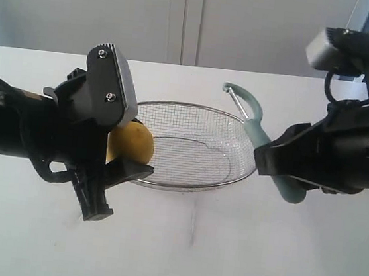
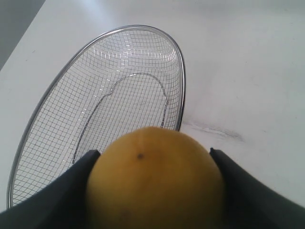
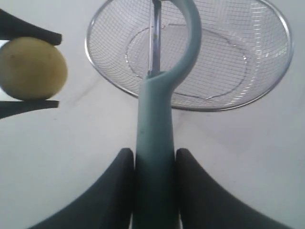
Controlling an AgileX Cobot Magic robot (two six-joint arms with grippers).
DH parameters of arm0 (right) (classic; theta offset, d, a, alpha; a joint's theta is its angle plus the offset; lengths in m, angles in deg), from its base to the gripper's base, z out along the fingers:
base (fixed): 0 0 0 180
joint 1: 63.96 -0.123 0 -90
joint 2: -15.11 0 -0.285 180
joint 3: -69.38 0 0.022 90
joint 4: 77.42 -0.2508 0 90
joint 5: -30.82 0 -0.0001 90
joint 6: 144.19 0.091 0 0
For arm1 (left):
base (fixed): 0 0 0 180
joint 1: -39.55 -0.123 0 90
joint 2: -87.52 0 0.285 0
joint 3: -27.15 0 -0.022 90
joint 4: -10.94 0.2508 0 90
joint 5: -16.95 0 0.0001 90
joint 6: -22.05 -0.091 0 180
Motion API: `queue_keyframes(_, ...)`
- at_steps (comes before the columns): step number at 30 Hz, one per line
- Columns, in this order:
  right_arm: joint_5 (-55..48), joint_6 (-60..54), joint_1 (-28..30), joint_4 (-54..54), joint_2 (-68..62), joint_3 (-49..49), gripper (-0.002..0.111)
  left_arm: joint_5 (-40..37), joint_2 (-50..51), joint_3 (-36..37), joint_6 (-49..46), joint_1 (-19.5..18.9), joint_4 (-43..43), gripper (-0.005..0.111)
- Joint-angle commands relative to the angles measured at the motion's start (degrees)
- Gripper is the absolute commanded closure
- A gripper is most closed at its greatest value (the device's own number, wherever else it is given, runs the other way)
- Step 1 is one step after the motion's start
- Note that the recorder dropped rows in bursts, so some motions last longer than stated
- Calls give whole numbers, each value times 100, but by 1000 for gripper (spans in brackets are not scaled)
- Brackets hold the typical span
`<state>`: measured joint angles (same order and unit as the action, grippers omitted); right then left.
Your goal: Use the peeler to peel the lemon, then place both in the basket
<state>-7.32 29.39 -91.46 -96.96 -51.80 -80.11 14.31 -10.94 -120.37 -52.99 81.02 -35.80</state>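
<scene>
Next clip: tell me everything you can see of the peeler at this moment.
The peeler has a long, smooth, pale teal handle, plastic by its look. The handle runs into a curved arch of the same colour that carries a slim metal blade. The right gripper is shut on the handle's lower part and holds the peeler tilted, head higher than the handle's end. It hangs beside the basket, its head near the rim. Nothing else touches it. The lemon is apart from it.
</scene>
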Motion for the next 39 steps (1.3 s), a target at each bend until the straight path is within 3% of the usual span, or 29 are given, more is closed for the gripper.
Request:
queue_keyframes(1, 90, 107, 478, 176, -177, 10, 108, -43, -39, 19, 4, 33, -94, 107)
queue_keyframes(9, -32, -131, 984, 99, -859, 10, 108, -57, -39, 19, 4, 33, -94, 107)
queue_keyframes(12, -9, -218, 984, 26, -1107, 10, 108, -57, -39, 19, 4, 33, -94, 107)
queue_keyframes(17, -9, -1162, 984, -1006, -1492, 10, 108, -57, -39, 19, 4, 33, -94, 107)
queue_keyframes(23, 75, -1283, 984, -1241, -1903, 10, 108, -57, -39, 19, 4, 33, -94, 107)
queue_keyframes(30, -145, -2326, 984, -2356, -2097, 10, 108, -43, -39, 19, 4, 33, -94, 107)
queue_keyframes(39, -385, -2708, 984, -2937, -2133, 10, 108, -43, -39, 19, 4, 33, -94, 107)
